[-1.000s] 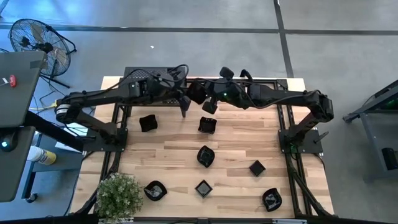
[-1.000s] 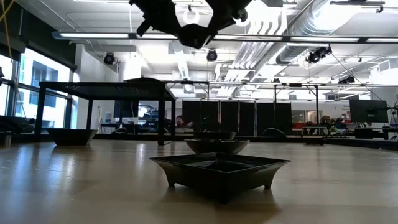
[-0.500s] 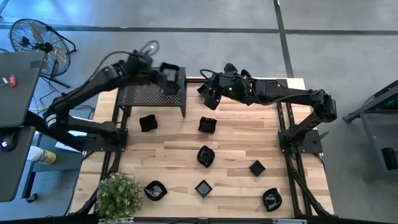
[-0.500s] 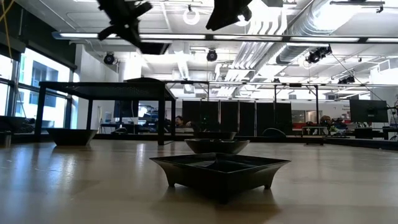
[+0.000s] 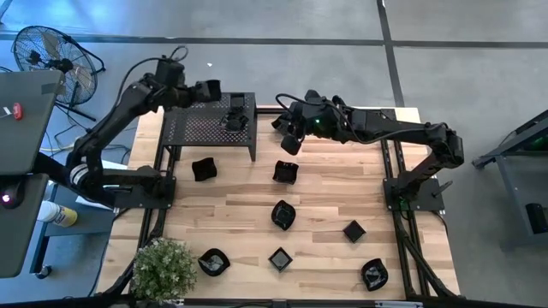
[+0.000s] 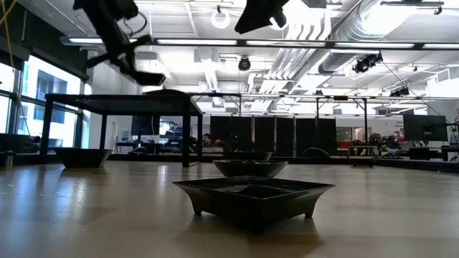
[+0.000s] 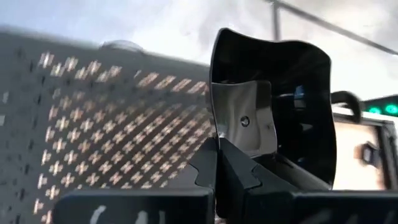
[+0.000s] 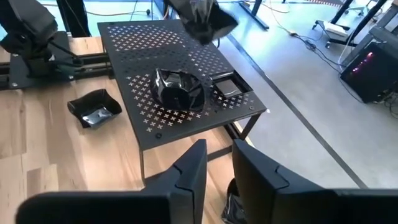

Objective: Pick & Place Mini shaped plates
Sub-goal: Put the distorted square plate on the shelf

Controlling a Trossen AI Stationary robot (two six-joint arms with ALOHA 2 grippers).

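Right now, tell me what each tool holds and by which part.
The left tool pinches a mini shaped plate by its rim, above the perforated shelf. The right tool is open, holding nothing.

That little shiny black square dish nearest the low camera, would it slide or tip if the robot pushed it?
The glossy black square dish would probably slide rather than tip: it looks wide, low and rests on short feet. Its shiny surface suggests hard, slippery material. It looks stiff and probably light, so a nudge may scoot it across the wooden table.

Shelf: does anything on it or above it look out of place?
Nothing looks spilled or broken. Two plates lie flat on the shelf. The left tool holds a plate tilted on edge over the shelf, which fits carrying. The right tool hangs open.
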